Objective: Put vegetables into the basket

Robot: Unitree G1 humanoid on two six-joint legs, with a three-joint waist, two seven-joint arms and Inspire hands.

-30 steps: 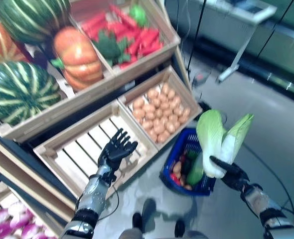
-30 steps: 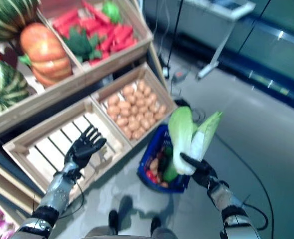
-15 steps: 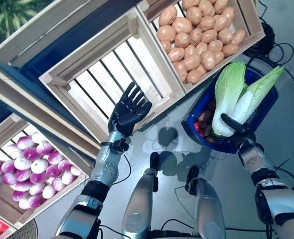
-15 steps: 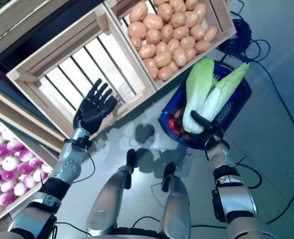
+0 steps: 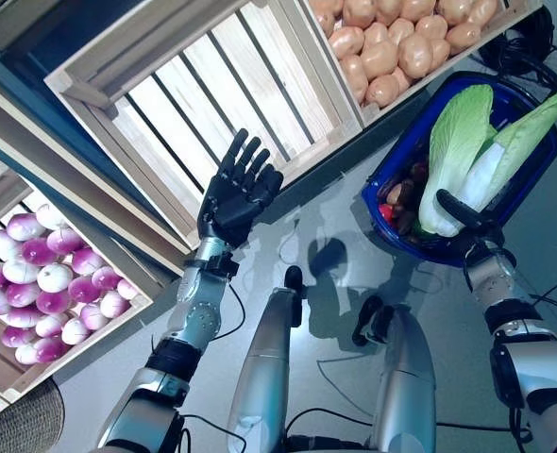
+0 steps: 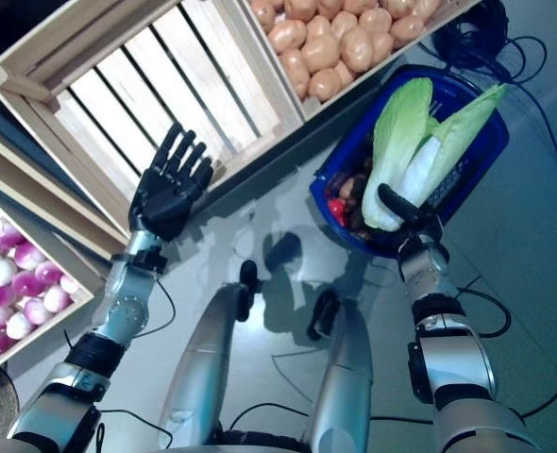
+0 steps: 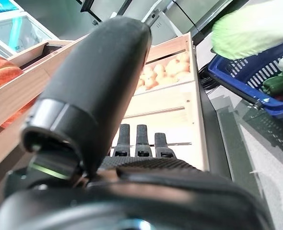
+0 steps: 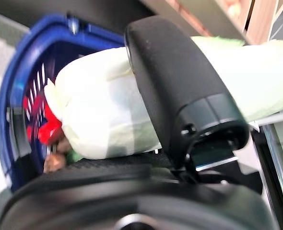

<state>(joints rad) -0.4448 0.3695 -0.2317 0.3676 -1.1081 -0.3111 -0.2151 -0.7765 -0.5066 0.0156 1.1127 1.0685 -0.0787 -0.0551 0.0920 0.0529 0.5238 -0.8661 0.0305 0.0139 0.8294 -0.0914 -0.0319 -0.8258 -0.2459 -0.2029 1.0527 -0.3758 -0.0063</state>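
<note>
My right hand [image 5: 463,219] is shut on the white stem end of a pale green napa cabbage [image 5: 467,156]. The cabbage leans over the blue basket [image 5: 529,184] on the floor, its stem end low inside and its leaves reaching past the far rim. In the right wrist view the thumb [image 8: 180,91] presses across the cabbage [image 8: 98,124] above the basket [image 8: 17,96]. Red, brown and green vegetables [image 5: 401,200] lie in the basket. My left hand [image 5: 236,193] is raised with straight fingers [image 7: 136,139], holding nothing, in front of the slatted crate.
A bare slatted wooden crate [image 5: 194,94] sits beside a crate of potatoes [image 5: 401,47], which stands right behind the basket. A lower crate of purple and white bulbs [image 5: 42,293] is at the left. Black cables [image 5: 514,38] lie past the basket.
The camera has tilted further down, so the whole scene has shifted. The cabbage in my right hand sits lower into the basket. My left hand stays raised and open.
</note>
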